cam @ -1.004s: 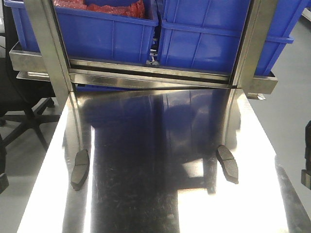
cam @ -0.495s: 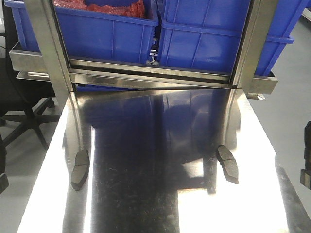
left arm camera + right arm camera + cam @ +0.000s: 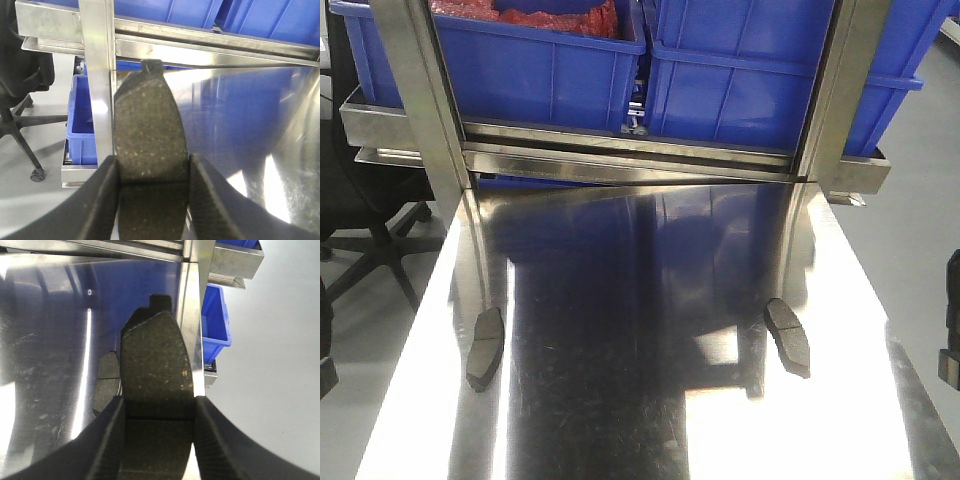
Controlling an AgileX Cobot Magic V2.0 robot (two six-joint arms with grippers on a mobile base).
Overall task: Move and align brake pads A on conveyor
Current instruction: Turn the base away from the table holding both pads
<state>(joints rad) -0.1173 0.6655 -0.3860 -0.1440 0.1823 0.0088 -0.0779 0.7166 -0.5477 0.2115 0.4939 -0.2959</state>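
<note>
Two dark grey-brown brake pads lie on the shiny steel table (image 3: 650, 400), one near the left edge (image 3: 485, 348) and one toward the right (image 3: 788, 338). My left gripper (image 3: 152, 160) is shut on a third brake pad (image 3: 145, 115), which sticks out forward between the fingers. My right gripper (image 3: 160, 402) is shut on a fourth brake pad (image 3: 155, 355), held above the table's right edge. The pad lying on the table also shows in the right wrist view (image 3: 106, 382), just left of the held one. The conveyor is this shiny table.
A steel rack frame (image 3: 620, 160) with upright posts (image 3: 420, 100) stands at the table's far end, carrying blue bins (image 3: 540, 60). An office chair (image 3: 360, 210) stands left of the table. A small blue bin (image 3: 215, 315) sits on the floor beyond the right edge.
</note>
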